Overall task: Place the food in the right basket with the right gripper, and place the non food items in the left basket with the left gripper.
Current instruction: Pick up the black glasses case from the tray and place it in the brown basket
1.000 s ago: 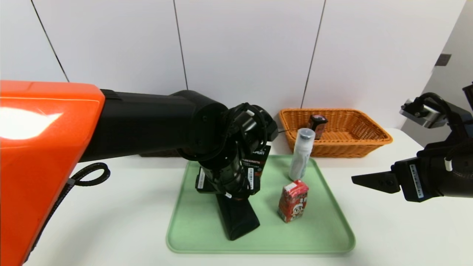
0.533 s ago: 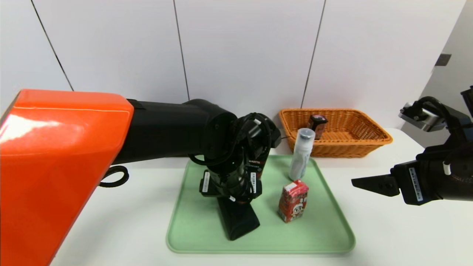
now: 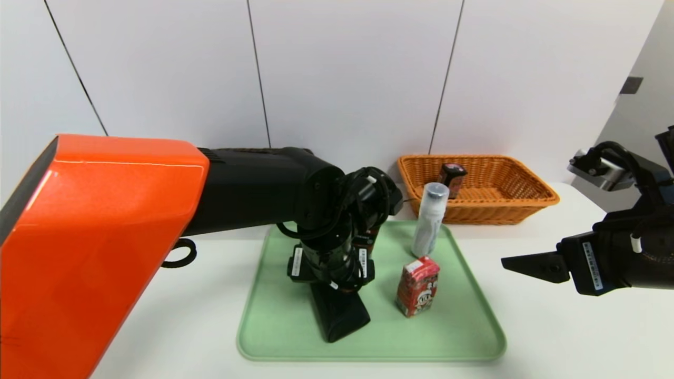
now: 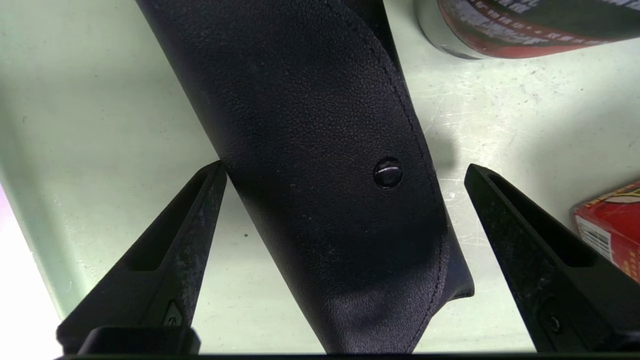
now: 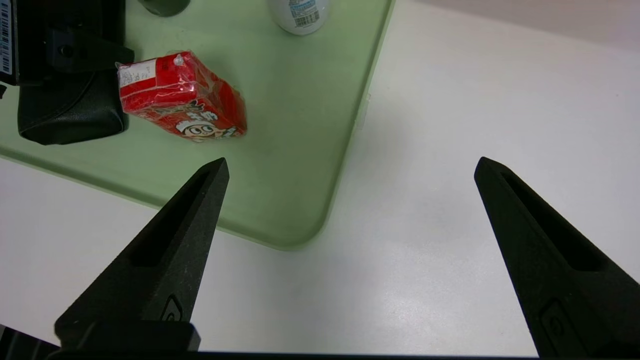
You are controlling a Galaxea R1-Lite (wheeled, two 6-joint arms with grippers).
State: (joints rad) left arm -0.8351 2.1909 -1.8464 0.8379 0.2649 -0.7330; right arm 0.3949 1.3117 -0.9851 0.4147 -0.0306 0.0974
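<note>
The long black pouch point(image 4: 320, 165) lies flat on the green tray point(image 3: 463, 337), its near end toward the tray's front edge, slightly left of the middle. Over the last second the left gripper point(image 4: 345, 172) has sunk a little closer over it, and the orange upper arm has swung further into the head view. In the left wrist view the jaws stand wide apart, one finger at each long side of the pouch, the left-hand tip just beside its edge; nothing is clamped yet. That reads as the final lining-up before a close on the pouch, the first non-food item bound for the left basket, which the arm hides from the head camera.

Just behind the pouch stands the black tube point(image 4: 525, 25) with its red base; the white bottle point(image 3: 429, 221) stands near the tray's back right corner, and the red drink carton point(image 3: 417, 286) in front of it. The dark boxy pack point(image 3: 453, 178) already sits in the orange basket point(image 3: 526, 202) at the tabletop's back right.

The right gripper point(image 5: 350, 167) has stayed put, fingers spread, over the tabletop off the tray's front right corner.
</note>
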